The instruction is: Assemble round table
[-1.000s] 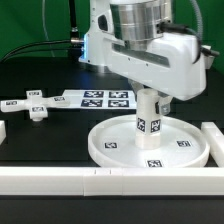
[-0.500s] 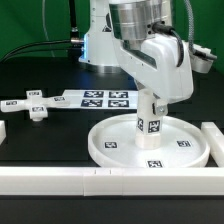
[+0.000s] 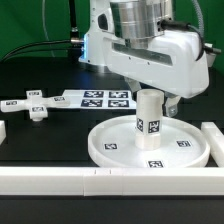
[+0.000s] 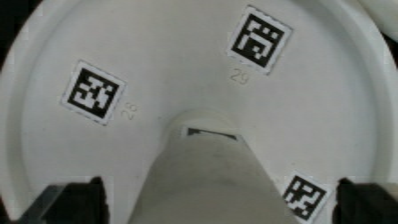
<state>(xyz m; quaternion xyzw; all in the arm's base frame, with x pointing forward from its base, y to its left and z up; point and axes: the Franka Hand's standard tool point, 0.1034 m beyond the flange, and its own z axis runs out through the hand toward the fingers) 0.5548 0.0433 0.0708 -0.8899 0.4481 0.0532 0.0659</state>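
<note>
The round table's large rimmed disc [image 3: 110,145] lies flat on the black table. The short cylinder leg [image 3: 148,122] stands upright in the disc's central hub, with a tag on its side. My gripper [image 3: 152,93] hangs just over the leg's top and is open, with a finger [image 3: 172,101] showing on each side of the leg. In the wrist view the leg [image 4: 205,170] runs up the middle over the disc [image 4: 160,60]. The dark fingertips [image 4: 75,202] stand apart from the leg on both sides. The small flat foot piece [image 3: 35,108] lies at the exterior view's left.
The marker board [image 3: 100,98] lies behind the disc. A long white border bar [image 3: 60,181] runs along the front edge, and another [image 3: 213,136] stands at the exterior view's right. The arm's white body [image 3: 150,50] fills the space above the disc.
The wrist has swung round over the leg and back. The fingers, earlier covering the leg's top, now stand apart from it and the top shows. The leg has turned a little in place; the disc has hardly moved.
</note>
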